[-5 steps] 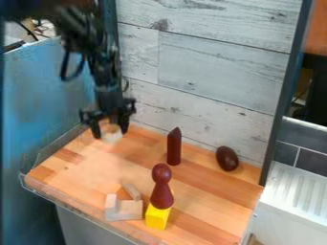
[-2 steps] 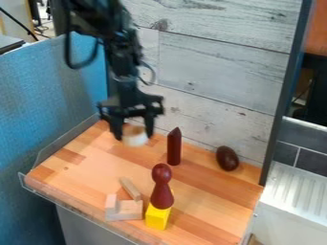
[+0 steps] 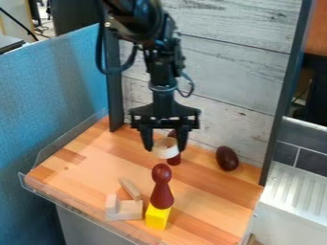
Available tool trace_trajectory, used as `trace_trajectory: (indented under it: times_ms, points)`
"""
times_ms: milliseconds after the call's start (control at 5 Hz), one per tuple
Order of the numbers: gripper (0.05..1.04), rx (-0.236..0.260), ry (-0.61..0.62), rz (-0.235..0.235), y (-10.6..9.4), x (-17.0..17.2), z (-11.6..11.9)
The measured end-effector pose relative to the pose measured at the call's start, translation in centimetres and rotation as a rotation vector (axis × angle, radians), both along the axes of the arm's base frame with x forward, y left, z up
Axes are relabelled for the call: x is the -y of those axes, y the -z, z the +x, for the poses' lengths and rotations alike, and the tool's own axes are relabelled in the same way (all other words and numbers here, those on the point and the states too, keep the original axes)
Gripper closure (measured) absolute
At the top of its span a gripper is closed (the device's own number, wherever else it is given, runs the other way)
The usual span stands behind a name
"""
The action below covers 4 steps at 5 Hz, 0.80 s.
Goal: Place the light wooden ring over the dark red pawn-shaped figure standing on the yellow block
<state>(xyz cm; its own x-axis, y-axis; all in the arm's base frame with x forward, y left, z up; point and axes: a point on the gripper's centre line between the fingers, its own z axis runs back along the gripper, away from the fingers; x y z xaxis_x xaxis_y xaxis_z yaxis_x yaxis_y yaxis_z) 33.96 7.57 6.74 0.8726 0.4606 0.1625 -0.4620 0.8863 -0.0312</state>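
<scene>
Black gripper (image 3: 165,148) holding pale wooden ring (image 3: 166,148), hanging above and behind maroon pin-shaped piece (image 3: 161,187), yellow block (image 3: 158,216) sitting beneath that piece, pale wooden blocks (image 3: 129,209) lying left of it.

The counter (image 3: 83,165) is smooth wood with a soft shine. Clear, shiny plastic (image 3: 73,135) lines its left edge. Near its front edge, the pale blocks (image 3: 130,210) look like plain, matt wood, and the yellow block (image 3: 158,217) looks smooth. The dark red pin (image 3: 162,193) is smooth and glossy, like the brown egg (image 3: 226,158) by the back edge. Behind that edge, the boards (image 3: 220,72) look like worn wood. The blue wall (image 3: 54,86) looks like matt cloth.
</scene>
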Motion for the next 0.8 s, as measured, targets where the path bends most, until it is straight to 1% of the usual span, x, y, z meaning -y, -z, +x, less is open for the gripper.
trace_trajectory:
  times_ms: [200,400,600,800]
  points:
    - [0.317,-0.004,0.029,0.029,0.0,1.31,-0.58]
    - [0.317,0.005,0.036,0.049,-0.46,1.73,-0.95]
    - [0.317,-0.01,0.032,0.088,0.09,1.43,-1.42]
    - [0.317,-0.008,0.036,0.11,0.22,1.21,-1.52]
